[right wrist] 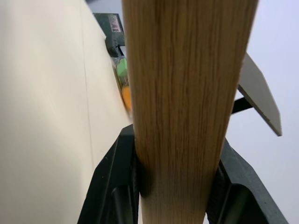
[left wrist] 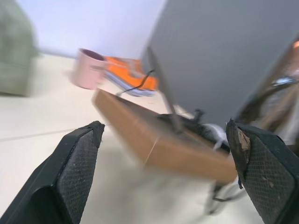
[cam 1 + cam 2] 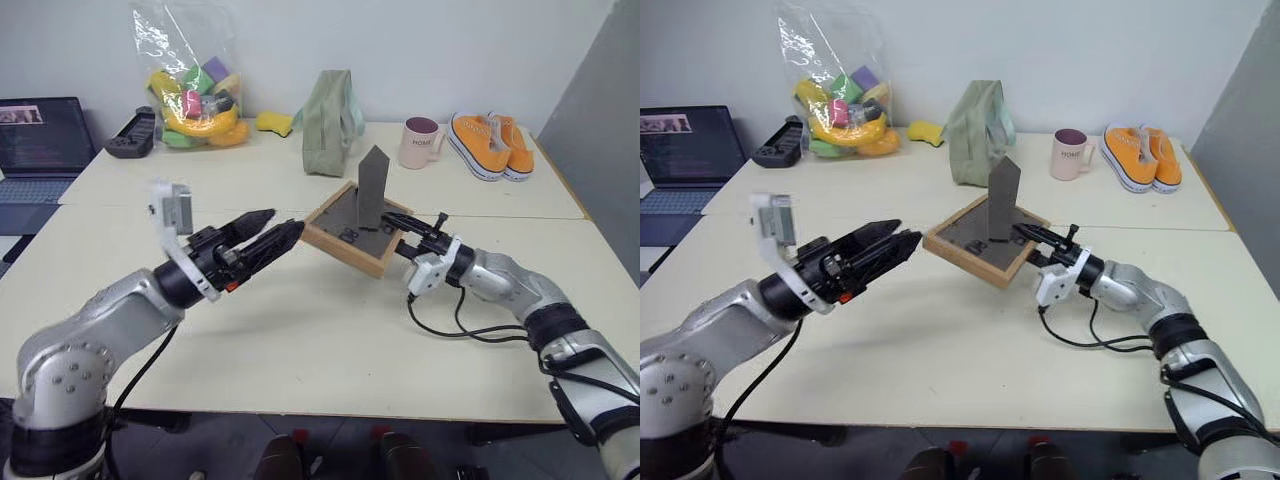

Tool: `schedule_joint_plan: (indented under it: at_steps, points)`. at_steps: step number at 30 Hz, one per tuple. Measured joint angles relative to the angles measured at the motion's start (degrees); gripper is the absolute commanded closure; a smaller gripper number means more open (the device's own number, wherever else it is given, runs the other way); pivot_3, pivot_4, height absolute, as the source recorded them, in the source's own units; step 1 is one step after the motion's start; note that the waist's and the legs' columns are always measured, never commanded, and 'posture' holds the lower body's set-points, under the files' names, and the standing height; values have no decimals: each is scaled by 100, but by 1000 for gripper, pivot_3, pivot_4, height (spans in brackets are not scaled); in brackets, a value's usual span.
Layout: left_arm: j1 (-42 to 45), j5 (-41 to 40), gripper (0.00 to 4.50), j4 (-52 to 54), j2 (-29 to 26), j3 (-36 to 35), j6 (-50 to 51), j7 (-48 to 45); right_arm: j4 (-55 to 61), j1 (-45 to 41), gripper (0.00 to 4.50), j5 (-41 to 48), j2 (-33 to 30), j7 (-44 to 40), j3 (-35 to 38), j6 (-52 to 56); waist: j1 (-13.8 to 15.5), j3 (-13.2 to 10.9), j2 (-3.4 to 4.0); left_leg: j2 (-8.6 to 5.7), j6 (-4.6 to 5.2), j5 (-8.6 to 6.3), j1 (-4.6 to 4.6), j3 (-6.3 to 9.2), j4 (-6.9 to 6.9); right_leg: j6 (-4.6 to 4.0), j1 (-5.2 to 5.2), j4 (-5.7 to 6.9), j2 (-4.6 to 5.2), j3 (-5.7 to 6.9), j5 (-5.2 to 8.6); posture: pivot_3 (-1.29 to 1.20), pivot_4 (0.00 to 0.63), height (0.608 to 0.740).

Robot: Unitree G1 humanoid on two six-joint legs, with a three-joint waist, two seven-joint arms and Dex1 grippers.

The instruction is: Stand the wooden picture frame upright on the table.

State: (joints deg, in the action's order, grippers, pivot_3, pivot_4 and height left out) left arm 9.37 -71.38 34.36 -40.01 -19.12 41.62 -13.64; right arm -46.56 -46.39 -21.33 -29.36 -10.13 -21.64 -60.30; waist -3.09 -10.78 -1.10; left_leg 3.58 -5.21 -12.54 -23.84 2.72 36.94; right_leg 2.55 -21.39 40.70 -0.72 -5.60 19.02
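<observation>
Both arms reach over the near edge of the table. On the right, the right gripper is clenched on the near-right rim of the frame; the right wrist view shows the wood edge pinched between its two black fingers. That grip holds the frame back-side up and tilted, its left side raised, near the middle of the table, just on the near side of the seam between the two tabletops. Its high left side is clear of the table. Its grey stand flap is folded out and sticks up. At the left, the left gripper is released, its jaws spread wide and empty, tips just beside the frame's left corner but apart from it. Along the far edge stand a bag of toys, a green pouch, a pink mug and orange shoes. A laptop sits past the table's far-left corner.
</observation>
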Motion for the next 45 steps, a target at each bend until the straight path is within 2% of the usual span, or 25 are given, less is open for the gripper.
schedule_joint_plan:
  at_steps: [3, 4, 6, 10, 13, 17, 22, 32, 45]
  points:
    - [-708, 655, 52, 518, 133, -218, -374, 26, 51, 64, 3011, 1609, 476, -1587, 45, 644, -16, 0, 0, 4, 1, -1, 0, 5, -2, 0, 5, -2, 0, 6, 0, 0, 150, 740]
    - [-1125, 943, 52, 873, 199, -305, -509, 49, 183, 127, 3011, 2361, 768, -2274, 189, 1277, -34, 0, -1, 10, 2, -2, 5, 4, -4, 0, 8, -6, 0, 5, 0, 0, 150, 740]
    - [-1587, 1406, 52, 1396, 206, -323, -674, 50, 357, 205, 3011, 3311, 1002, -3186, 394, 2375, -12, -2, 1, 8, 1, -2, 3, 9, -5, -1, 6, 2, 0, 11, 0, 0, 150, 740]
    - [-2131, 1858, 52, 1858, 394, -366, -884, 80, 1243, 326, 3011, 4560, 1149, -4368, 693, 4451, 85, -3, 3, 5, 2, -2, 3, 9, -3, -2, 6, 1, -1, 10, 1, 0, 150, 740]
    - [-2246, 2005, 52, 1867, 452, -365, -959, 66, 1823, 379, 3011, 5077, 1201, -4812, 755, 5687, 103, -3, 3, 6, 2, -3, 4, 10, -4, -5, 4, 0, -6, 11, 4, 0, 150, 740]
    - [-2421, 2117, 52, 1859, 481, -406, -984, 34, 1989, 645, 3011, 5270, 1377, -5001, 938, 6533, 109, -3, 3, 7, 3, -3, 1, 6, -6, -5, -1, -5, -9, 6, 4, 0, 150, 740]
    - [-2722, 2187, 52, 1849, 481, -715, -1024, -67, 1900, 1014, 3011, 5227, 1521, -5137, 1016, 7008, 101, -3, 3, 9, 3, -4, 1, 3, -9, -9, -4, -6, -11, 4, 7, 0, 150, 740]
    - [-2903, 2192, 52, 1843, 455, -839, -1075, -203, 1026, 948, 3011, 4957, 1858, -5493, 1440, 6835, 90, -2, 1, 11, 3, -4, 4, 3, -12, -8, -1, -13, -14, 5, 8, 0, 150, 740]
    - [-2496, 2087, 52, 1709, 251, -828, -921, -152, 1190, 938, 3011, 4693, 1899, -5565, 1591, 7121, 77, -2, 1, 11, 2, -4, 3, 4, -15, -8, 0, -17, -15, 7, 8, 0, 150, 740]
